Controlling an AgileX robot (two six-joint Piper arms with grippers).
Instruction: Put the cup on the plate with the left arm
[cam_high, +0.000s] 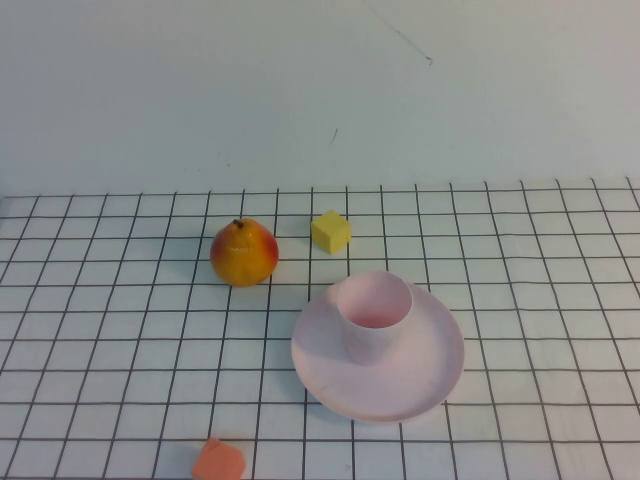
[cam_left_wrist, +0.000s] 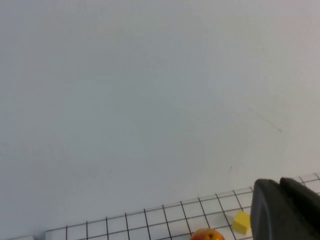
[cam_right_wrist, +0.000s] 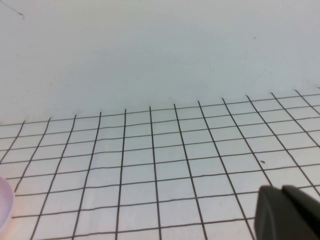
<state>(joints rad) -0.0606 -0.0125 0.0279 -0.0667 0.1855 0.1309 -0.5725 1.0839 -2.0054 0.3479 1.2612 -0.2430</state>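
On the plate (cam_high: 330, 385), a little toward its far-left part, stands the cup (cam_high: 375, 316), upright and open at the top. It is a small, plain, pale pink tumbler with no handle, narrowing toward its base, and its inside shows a slightly deeper pink at the bottom. The plate is round, shallow and the same pale pink, with a raised rim, and is much wider than the cup it carries.

Both rest on a white table (cam_high: 120, 330) ruled with a black grid. Behind it rises a plain pale wall (cam_high: 300, 90) with a few faint marks. To the left of the plate and farther back sits a red and yellow pear (cam_high: 243, 252); just to its right lies a small yellow cube (cam_high: 331, 231). A small orange piece (cam_high: 219, 461) shows at the near edge of the table.

Neither arm appears in the high view. The left gripper (cam_left_wrist: 285, 210) shows only as a dark block at the edge of its wrist view, raised and facing the wall, with the pear and the cube low in front of it; the cup is not seen from there, so it lies well apart from that gripper. The right gripper (cam_right_wrist: 287, 212) is likewise a dark corner over bare grid, with only a sliver of the plate's rim at the far side. Both grippers are closed, with nothing in them.
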